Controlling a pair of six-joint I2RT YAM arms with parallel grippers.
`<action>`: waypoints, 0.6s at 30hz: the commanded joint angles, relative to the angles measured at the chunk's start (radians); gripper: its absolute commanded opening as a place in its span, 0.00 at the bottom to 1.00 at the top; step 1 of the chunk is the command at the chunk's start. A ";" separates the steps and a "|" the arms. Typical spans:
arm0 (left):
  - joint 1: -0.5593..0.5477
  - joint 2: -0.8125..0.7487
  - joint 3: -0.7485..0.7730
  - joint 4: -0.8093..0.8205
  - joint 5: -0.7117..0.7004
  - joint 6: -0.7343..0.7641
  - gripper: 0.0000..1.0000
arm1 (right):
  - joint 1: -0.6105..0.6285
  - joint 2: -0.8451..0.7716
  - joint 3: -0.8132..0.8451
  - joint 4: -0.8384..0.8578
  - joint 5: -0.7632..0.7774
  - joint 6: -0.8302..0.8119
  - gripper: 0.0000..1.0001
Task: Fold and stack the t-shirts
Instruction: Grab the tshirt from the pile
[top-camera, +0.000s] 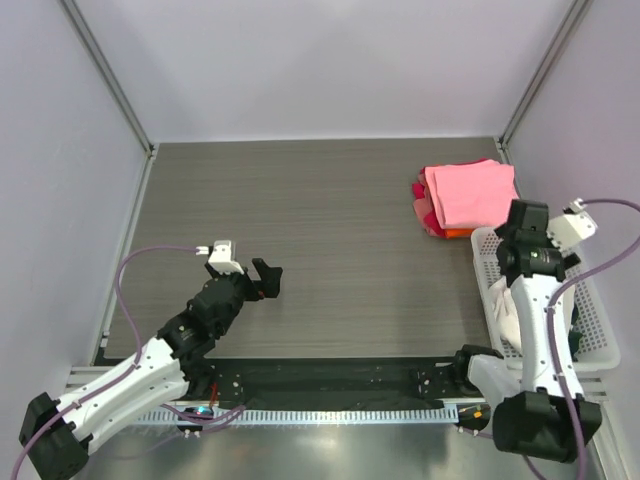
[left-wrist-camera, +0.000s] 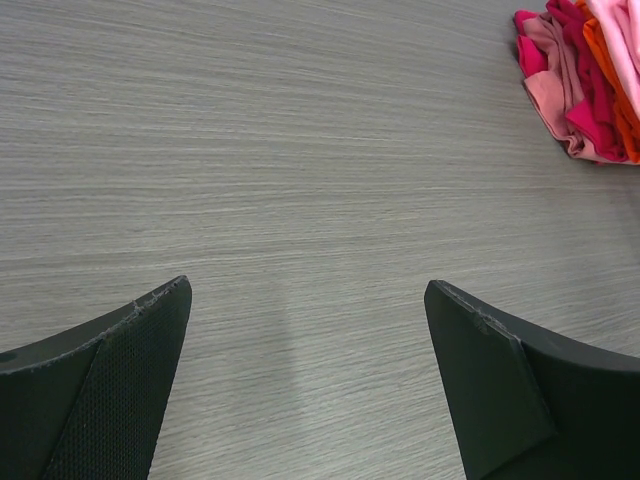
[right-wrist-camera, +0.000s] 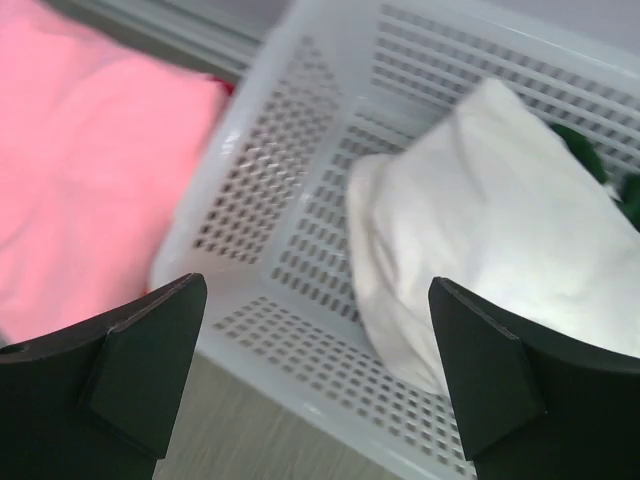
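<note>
Robot lab cell, white panels (top-camera: 330, 60) on metal posts (top-camera: 108, 75) around a grey table (top-camera: 330, 230), arms (top-camera: 150, 365) bolted at its near edge

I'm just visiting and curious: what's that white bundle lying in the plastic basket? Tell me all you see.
The cream-white shirt is soft, crumpled cloth, unfolded, lying inside the white mesh basket on its floor. A dark green part shows at one edge. The open right gripper hovers above, not touching it.

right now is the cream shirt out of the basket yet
No, the cream-white shirt lies bunched inside the white mesh basket, as the right wrist view shows.
</note>
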 joint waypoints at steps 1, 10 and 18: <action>0.002 0.002 0.001 0.017 -0.003 -0.019 0.99 | -0.202 0.000 -0.035 -0.108 -0.062 0.012 1.00; 0.003 -0.015 -0.013 0.031 0.029 -0.042 1.00 | -0.331 0.200 -0.210 0.009 -0.079 0.199 1.00; 0.002 -0.044 -0.016 0.008 0.017 -0.042 1.00 | -0.504 0.269 -0.244 0.031 -0.042 0.303 0.03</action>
